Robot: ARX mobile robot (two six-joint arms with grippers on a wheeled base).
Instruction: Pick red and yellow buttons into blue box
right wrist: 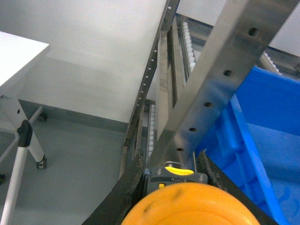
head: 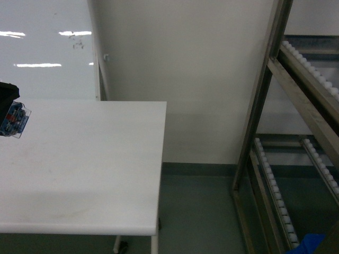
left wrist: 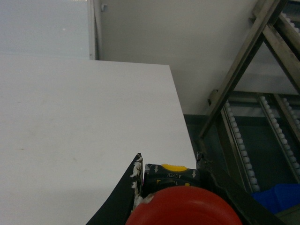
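The left gripper is closed on the red button, holding it above the white table near its right edge. The right gripper is closed on the yellow button, held beside a metal rack and just left of the blue box. In the head view, a small blue-and-red part of the robot's arm shows at the left edge.
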